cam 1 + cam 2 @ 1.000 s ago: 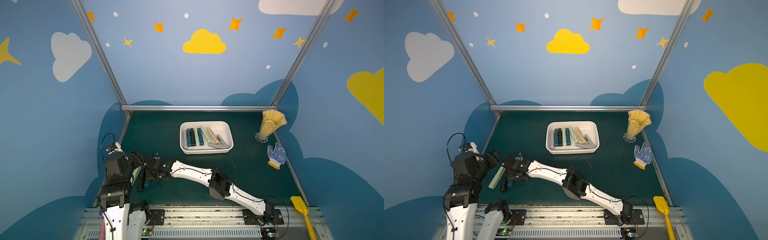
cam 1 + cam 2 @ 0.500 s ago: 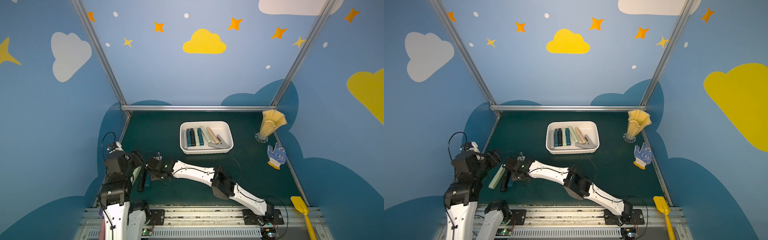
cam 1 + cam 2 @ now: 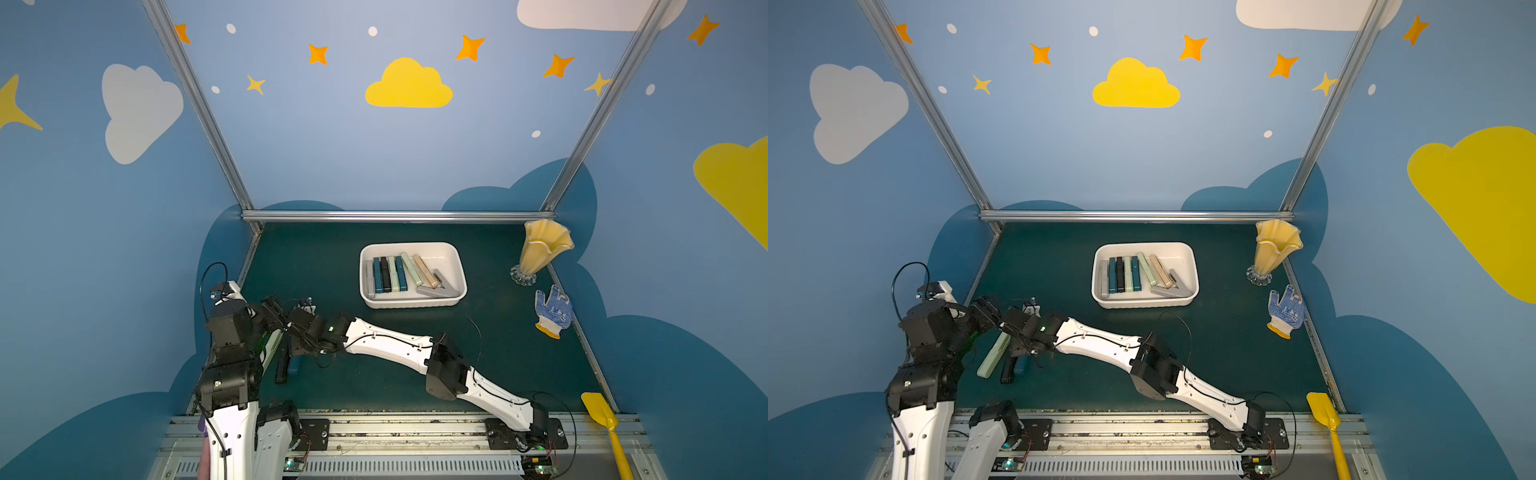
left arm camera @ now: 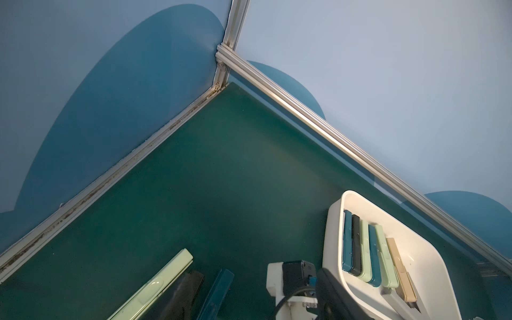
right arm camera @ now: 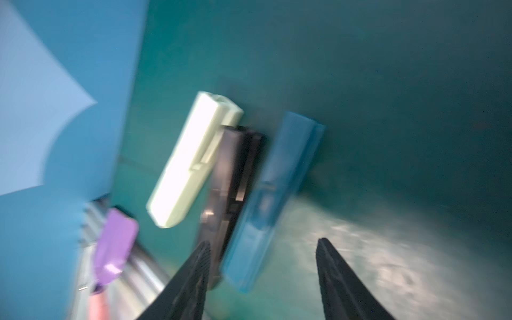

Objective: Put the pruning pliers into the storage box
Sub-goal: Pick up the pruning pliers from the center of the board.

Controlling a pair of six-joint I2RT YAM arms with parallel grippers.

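Near the left wall, your left arm hung over the dark green surface; whether its jaws were spread or closed could not be told. Beside it lay three loose pruning pliers, slim folded tools packed side by side: a pale green bar, a black bar, a teal-blue bar. Your right arm's jaws stood wide and empty, the teal-blue bar's end between them. It looked stiff, light and smooth-cased, probably slippery; the hold to choose was across its narrow width at mid-length. Farther right, the shallow white plastic storage box held the rest.
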